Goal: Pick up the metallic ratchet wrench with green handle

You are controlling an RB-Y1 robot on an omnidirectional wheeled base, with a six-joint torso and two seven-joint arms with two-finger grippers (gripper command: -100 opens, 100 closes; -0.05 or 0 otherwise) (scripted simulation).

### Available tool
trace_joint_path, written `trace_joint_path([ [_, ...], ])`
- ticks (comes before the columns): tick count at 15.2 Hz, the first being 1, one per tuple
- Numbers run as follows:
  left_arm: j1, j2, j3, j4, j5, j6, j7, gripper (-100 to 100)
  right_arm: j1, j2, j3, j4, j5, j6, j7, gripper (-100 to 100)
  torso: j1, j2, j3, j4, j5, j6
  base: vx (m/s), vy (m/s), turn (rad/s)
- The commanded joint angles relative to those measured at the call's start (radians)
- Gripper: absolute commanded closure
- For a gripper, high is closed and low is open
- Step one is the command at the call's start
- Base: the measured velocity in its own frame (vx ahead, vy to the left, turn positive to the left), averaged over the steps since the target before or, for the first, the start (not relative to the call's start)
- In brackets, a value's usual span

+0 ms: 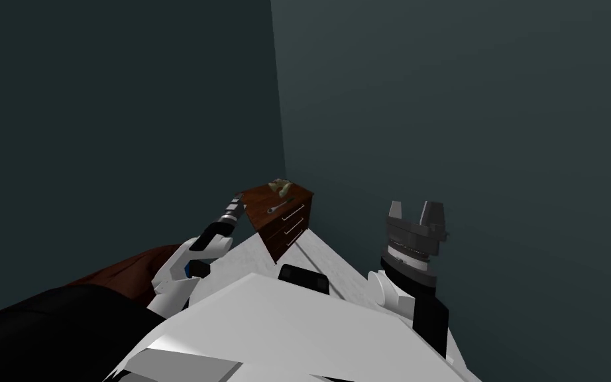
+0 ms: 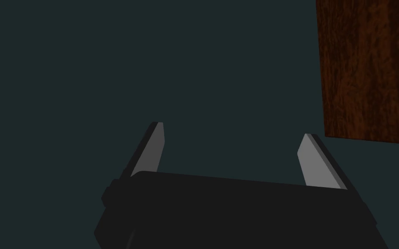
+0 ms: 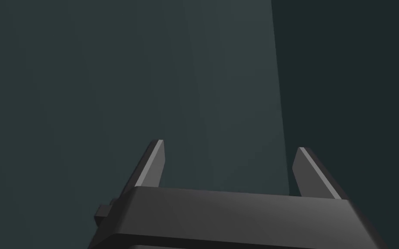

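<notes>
A thin grey wrench [image 1: 281, 204] lies on top of a small brown cabinet [image 1: 294, 225] with three drawers, set in the corner of two dark walls. Its handle's colour is too small to tell. My left gripper [image 1: 237, 199] reaches toward the cabinet's left side, just short of its top edge and apart from the wrench. In the left wrist view the left gripper [image 2: 233, 129] is open and empty, with the cabinet's brown wood side [image 2: 369, 69] beside one finger. My right gripper [image 1: 415, 211] is raised to the right, away from the cabinet, and stands open [image 3: 231, 145] and empty.
A crumpled beige object [image 1: 279, 186] sits at the back of the cabinet top, just behind the wrench. A dark brown piece of furniture [image 1: 99, 285] lies low on the left. Pale floor [image 1: 324, 255] runs between me and the cabinet.
</notes>
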Motion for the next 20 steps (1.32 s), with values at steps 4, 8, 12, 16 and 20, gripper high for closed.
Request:
trace_joint_path([
  [4, -0.002, 0.021, 0.058, 0.017, 0.027, 0.112, 0.028, -100, 0.000, 0.000, 0.000, 0.000, 0.000, 0.000, 0.000, 0, 0.001, 0.001, 0.000, 0.000, 0.000, -0.001, 0.032, -0.069, -0.073],
  [8, -0.007, 0.035, 0.094, 0.031, 0.044, 0.187, 0.045, -100, 0.000, 0.000, 0.000, 0.000, 0.000, 0.000, 0.000, 0, 0.001, 0.001, 0.000, 0.000, 0.000, -0.001, 0.027, -0.065, -0.076],
  [12, -0.012, 0.049, 0.131, 0.045, 0.061, 0.260, 0.062, -100, 0.000, 0.000, 0.000, 0.000, 0.000, 0.000, 0.000, 0, 0.001, 0.000, 0.000, 0.000, 0.000, -0.001, 0.035, -0.070, -0.072],
  [16, -0.018, 0.061, 0.167, 0.060, 0.079, 0.341, 0.079, -100, 0.000, 0.000, 0.000, 0.000, 0.000, 0.000, 0.000, 0, 0.001, 0.000, 0.000, 0.000, 0.000, -0.001, 0.038, -0.063, -0.085],
  [20, -0.023, 0.074, 0.204, 0.075, 0.096, 0.421, 0.096, -100, 0.000, 0.000, 0.000, 0.000, 0.000, 0.000, 0.000, 0, 0.001, 0.000, 0.000, 0.000, 0.000, -0.001, 0.044, -0.062, -0.078],
])
